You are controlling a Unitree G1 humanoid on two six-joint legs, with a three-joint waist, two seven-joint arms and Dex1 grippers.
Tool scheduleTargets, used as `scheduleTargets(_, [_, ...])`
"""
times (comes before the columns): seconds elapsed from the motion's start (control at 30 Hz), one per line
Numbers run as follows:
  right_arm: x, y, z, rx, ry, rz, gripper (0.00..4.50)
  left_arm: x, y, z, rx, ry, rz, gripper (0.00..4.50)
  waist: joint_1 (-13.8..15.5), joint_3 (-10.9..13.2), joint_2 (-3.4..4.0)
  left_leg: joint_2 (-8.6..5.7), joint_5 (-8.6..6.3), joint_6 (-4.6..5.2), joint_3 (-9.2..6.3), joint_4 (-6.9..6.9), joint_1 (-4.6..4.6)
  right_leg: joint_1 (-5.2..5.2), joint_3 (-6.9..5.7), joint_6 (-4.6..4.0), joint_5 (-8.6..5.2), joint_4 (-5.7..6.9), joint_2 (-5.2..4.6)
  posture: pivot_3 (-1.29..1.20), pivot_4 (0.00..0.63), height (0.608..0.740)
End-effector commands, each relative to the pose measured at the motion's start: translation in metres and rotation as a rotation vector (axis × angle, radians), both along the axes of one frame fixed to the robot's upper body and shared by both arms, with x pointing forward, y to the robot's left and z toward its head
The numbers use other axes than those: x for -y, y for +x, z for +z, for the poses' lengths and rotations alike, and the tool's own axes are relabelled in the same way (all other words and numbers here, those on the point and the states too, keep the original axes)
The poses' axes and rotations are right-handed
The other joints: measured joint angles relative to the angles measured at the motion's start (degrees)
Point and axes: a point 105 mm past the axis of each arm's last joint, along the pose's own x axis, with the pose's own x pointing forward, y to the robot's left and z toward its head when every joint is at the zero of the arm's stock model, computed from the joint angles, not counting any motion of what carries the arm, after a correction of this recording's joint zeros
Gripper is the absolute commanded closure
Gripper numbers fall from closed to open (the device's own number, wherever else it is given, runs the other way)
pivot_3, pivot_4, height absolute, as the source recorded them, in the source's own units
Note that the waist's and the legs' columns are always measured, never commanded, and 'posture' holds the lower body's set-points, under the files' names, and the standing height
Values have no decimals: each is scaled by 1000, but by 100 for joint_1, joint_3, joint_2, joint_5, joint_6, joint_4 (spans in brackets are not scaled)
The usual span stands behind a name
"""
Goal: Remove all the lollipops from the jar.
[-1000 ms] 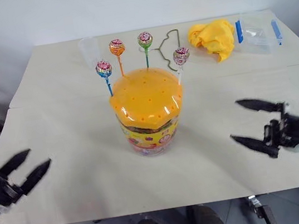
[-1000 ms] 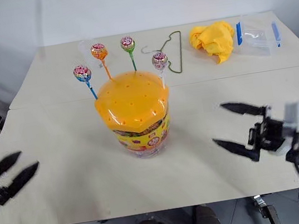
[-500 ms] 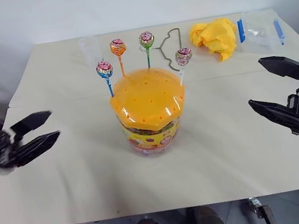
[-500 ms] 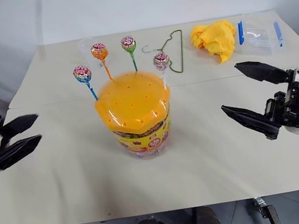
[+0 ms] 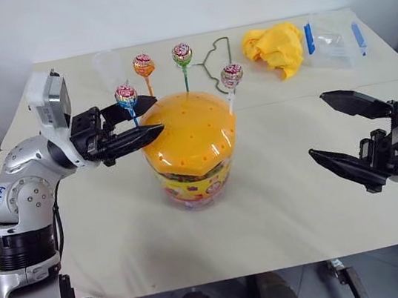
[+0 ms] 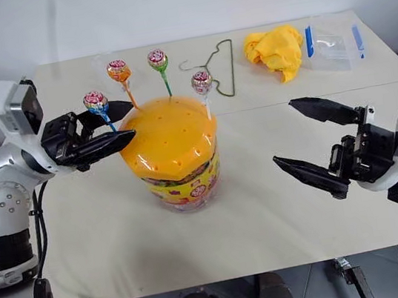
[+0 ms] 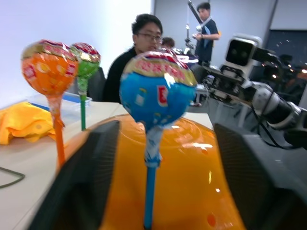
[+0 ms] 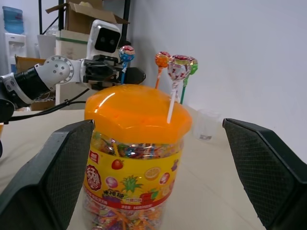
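Four lollipops stand upright in the holes of the jar's (image 5: 190, 150) orange domed lid, mid-worktop (image 5: 122, 235). Left jaws (image 5: 148, 117) straddle the blue-stick lollipop (image 5: 126, 96), one finger either side of its stick, not yet clamped on it. Right jaws (image 5: 336, 126) spread wide, well apart from the jar, gripping nothing. Other lollipops: orange stick (image 5: 144, 65), green stick (image 5: 182, 52), white stick (image 5: 231, 76). Each has a round, swirly wrapped head. One jar, clear with yellow label.
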Motion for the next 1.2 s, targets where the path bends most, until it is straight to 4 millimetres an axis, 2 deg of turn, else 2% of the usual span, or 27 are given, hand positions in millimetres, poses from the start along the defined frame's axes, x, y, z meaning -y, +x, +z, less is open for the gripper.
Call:
scheduleTargets(0.03, [-1, -6, 5, 28, 3, 1, 0, -8, -4, 17, 21, -55, -6, 2679, 10, 1, -1, 0, 1, -1, 0, 0, 0, 0, 1, 0, 0, 0, 0, 0, 150, 740])
scheduleTargets(0.23, [2, -3, 5, 22, 13, 2, 0, -22, -3, 17, -11, -66, 25, 4486, 6, 1, -1, 0, 2, -2, 0, 0, 2, -1, 4, 0, 0, 3, 2, 0, 150, 740])
scheduleTargets(0.3, [3, -3, 5, 20, 16, 5, 0, -25, 0, 21, -15, -92, 48, 4486, 5, 1, -1, 0, 2, -2, 0, 0, 1, -1, 5, 0, 0, 3, 1, 0, 150, 740])
scheduleTargets(0.37, [3, -1, 6, 21, 27, 12, 0, -38, 1, 33, -57, -188, 68, 4486, -3, 1, -1, 0, 2, -2, 0, -1, 1, -2, 5, 0, 0, 2, 1, 0, 150, 740])
scheduleTargets(0.47, [3, 3, 11, 29, 49, 24, 0, -75, 8, 45, -129, -332, 171, 4486, -23, 2, -3, 3, 3, -4, 9, -1, 2, -12, 15, 0, 0, 11, 5, 0, 150, 740])
scheduleTargets(0.57, [2, 4, 13, 38, 58, 37, 0, -119, 11, 38, -170, -372, 346, 4486, -44, 2, -3, 4, 5, -9, 22, -4, 1, -34, 31, -2, -1, 31, 8, 0, 150, 740])
scheduleTargets(0.6, [2, 5, 13, 40, 57, 41, 0, -135, 11, 31, -193, -364, 418, 4486, -68, 2, -3, 5, 5, -10, 32, -7, 1, -40, 40, -2, -1, 32, 10, 0, 150, 740])
scheduleTargets(0.63, [1, 5, 13, 41, 54, 50, 0, -153, 11, 15, -232, -317, 518, 4486, -78, 2, -3, 3, 5, -9, 40, -11, 1, -48, 51, -2, -1, 36, 11, 0, 150, 740])
scheduleTargets(0.7, [-1, 6, 11, 41, 33, 71, 0, -190, 5, -33, -363, -153, 723, 4486, -145, 1, -1, 3, 5, -8, 49, -18, 1, -56, 61, -2, -1, 35, 11, 0, 150, 740])
scheduleTargets(0.73, [-2, 6, 10, 41, 23, 78, 0, -200, 0, -48, -414, -100, 774, 4486, -156, 1, -1, 0, 4, -7, 53, -28, 3, -61, 71, -2, -1, 40, 12, 0, 150, 740])
scheduleTargets(0.8, [-3, 7, 6, 29, 10, 92, 0, -224, -19, -96, -578, 49, 898, 4486, -143, 2, -6, -2, 3, -5, 53, -32, 1, -70, 79, -2, -1, 54, 16, 0, 150, 740])
scheduleTargets(0.87, [-3, 9, -2, 12, -29, 107, 0, -242, -46, -142, -734, 211, 1004, 4486, -133, 1, -16, 2, 1, -3, 53, -32, -2, -70, 81, -3, -1, 43, 16, 0, 150, 740])
scheduleTargets(0.93, [-3, 10, -13, -7, -78, 122, 0, -245, -63, -162, -824, 294, 1050, 4486, -100, 4, -29, 1, -3, 4, 54, -31, -4, -68, 84, -3, -1, 24, 14, 0, 150, 740])
scheduleTargets(1.0, [-2, 10, -23, -25, -122, 135, 0, -242, -71, -171, -857, 330, 1068, 4486, 18, -1, -51, 1, -4, 5, 50, -26, -8, -67, 82, -3, -1, 25, 11, 0, 150, 740])
scheduleTargets(1.2, [3, 15, -33, -42, -140, 135, 0, -225, -75, -186, -859, 328, 1043, 4486, 80, 1, -35, -4, -4, 7, 52, -21, 2, -51, 83, 1, 3, 22, 1, 0, 150, 740])
